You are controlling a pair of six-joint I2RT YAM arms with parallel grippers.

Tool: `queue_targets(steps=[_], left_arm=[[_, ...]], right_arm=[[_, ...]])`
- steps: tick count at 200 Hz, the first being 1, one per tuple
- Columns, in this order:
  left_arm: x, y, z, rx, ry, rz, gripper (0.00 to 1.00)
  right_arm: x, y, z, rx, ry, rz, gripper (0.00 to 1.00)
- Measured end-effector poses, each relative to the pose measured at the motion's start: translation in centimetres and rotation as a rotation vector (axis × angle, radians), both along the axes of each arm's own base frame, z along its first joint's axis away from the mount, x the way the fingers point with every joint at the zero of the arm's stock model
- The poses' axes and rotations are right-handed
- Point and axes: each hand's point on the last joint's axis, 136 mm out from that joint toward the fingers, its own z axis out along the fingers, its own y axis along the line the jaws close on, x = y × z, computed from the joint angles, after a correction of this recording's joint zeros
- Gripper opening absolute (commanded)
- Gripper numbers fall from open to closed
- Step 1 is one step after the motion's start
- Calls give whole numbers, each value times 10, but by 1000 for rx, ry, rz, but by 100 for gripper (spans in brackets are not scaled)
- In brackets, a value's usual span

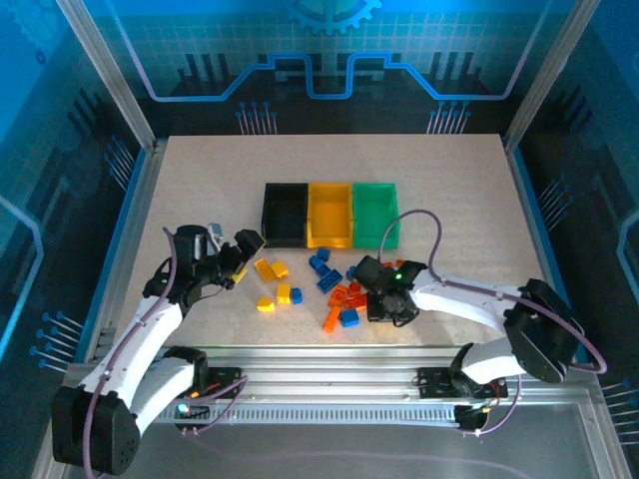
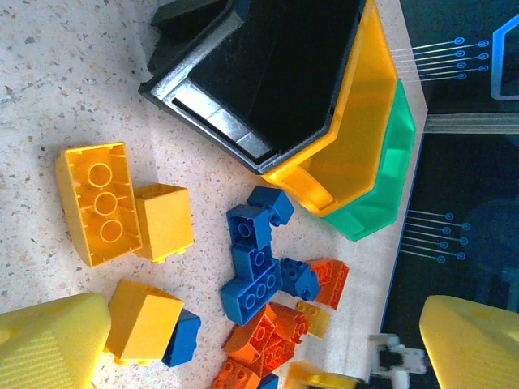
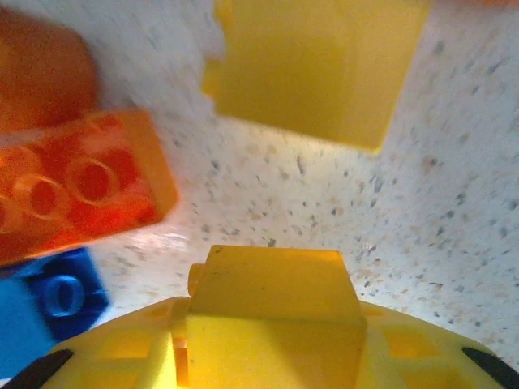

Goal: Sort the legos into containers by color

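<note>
At the bench's middle we find the three bins [image 1: 329,212] empty, with all the Lego bricks [image 1: 339,294] but one loose toward the near edge. The left gripper's [image 1: 240,257] jaws gape; the right gripper's [image 1: 384,302] have closed on a yellow brick.

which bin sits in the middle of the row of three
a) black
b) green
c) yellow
c: in the top view the yellow bin stands between the black bin on its left and the green bin on its right.
</note>
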Motion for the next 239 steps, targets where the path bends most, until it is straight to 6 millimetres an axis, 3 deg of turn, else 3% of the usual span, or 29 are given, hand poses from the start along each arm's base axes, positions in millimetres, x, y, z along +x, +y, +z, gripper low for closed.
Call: queue_targets(steps=[14,41,57,78,111,139,165,200,239], left_arm=[[0,0,-1,0,3,0,99],[1,0,-5,2,19,0,99],[1,0,-10,4,38,0,99],[1,0,-15,7,58,-1,99],[-4,0,-21,13,88,-3,99],[-8,1,-23,16,105,-4,99],[-11,1,-24,18,118,-5,99],[-14,1,-26,23,131,-8,99],[-13,1,-19,35,118,-20,99]], right_arm=[[23,4,27,55,-64,-11,34],[89,12,89,144,-229,-50,35],[129,15,110,156,-295,-76,35],[174,16,109,112,-319,-96,35],[229,11,75,7,-278,-123,36],[251,1,53,-57,-240,-144,40],[261,-3,45,-80,-218,-159,47],[267,-1,47,-77,-218,-168,57],[267,0,60,-59,-240,-169,60]])
